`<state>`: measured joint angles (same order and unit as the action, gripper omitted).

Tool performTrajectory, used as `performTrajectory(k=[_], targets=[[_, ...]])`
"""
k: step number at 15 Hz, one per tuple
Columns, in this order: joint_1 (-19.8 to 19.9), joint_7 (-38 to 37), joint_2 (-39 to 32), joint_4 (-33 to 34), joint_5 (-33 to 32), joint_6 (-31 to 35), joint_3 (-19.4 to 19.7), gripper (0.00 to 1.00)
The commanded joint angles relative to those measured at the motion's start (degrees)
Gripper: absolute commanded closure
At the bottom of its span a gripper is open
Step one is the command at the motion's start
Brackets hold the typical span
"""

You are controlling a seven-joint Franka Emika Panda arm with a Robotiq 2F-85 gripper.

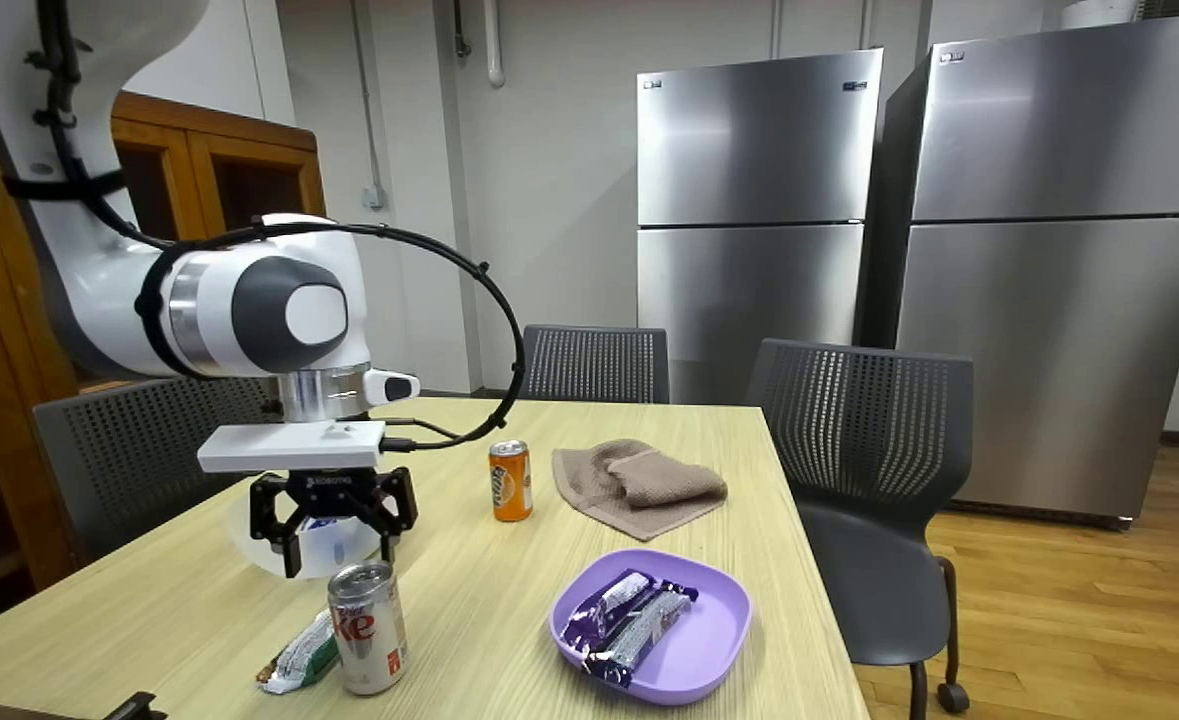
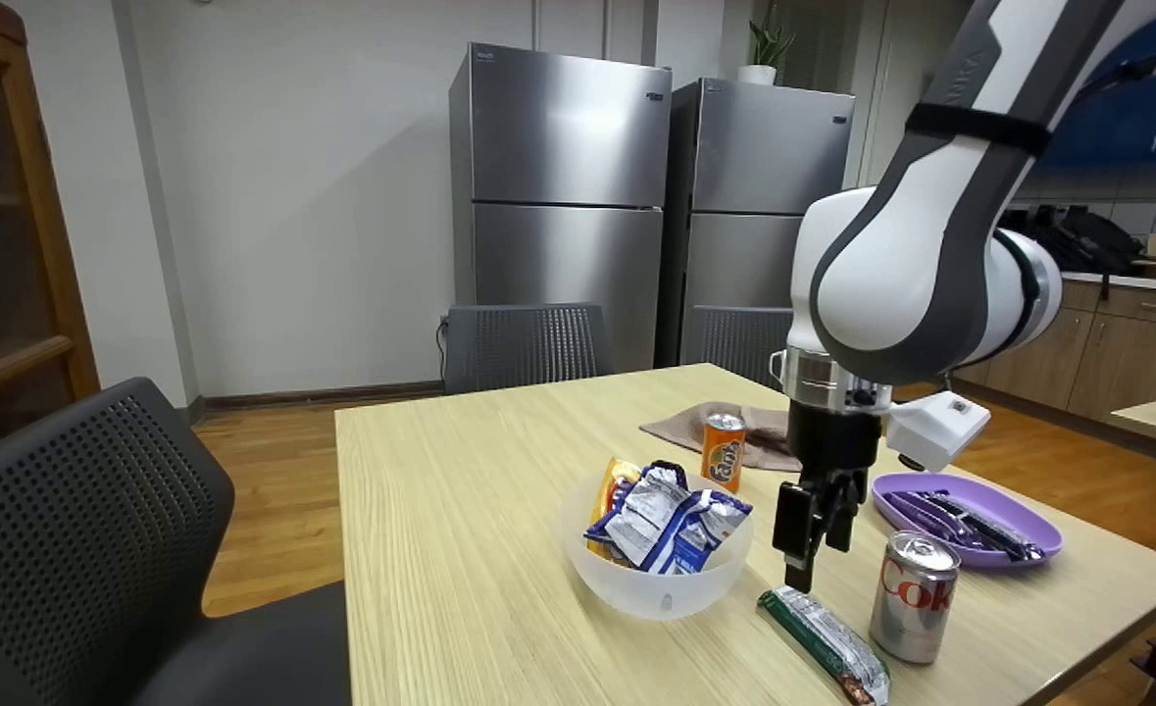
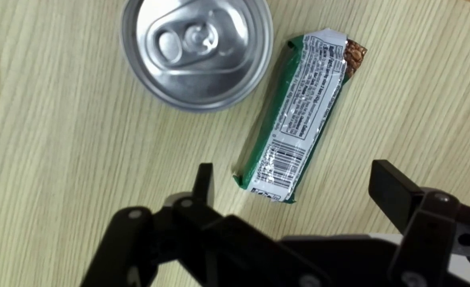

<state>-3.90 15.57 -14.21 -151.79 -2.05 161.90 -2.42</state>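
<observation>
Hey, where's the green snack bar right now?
In the wrist view, the green snack bar lies on the table just right of the silver soda can, its lower end framed by the open gripper.

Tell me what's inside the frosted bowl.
In an exterior view, the frosted bowl holds blue-and-silver snack packaging and a yellow-orange packet partly hidden by it. Overlap makes the exact count unclear. The bowl's bottom, and anything beneath these, is covered.

Hand (image 1: 340, 552) downward, fingers (image 1: 292, 555) wide apart
</observation>
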Motion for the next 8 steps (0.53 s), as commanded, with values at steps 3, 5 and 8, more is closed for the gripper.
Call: performTrajectory(k=[3,5,8], targets=[[0.7,-2.7,-4.1,2.9,-1.3,-1.1,-0.4,0.0],[0.6,-3.3,-5.2,3.4,-1.4,-0.8,-0.2,0.0],[0.1,-5.1,-6.8,4.6,-2.0,-0.9,0.7,0.0]])
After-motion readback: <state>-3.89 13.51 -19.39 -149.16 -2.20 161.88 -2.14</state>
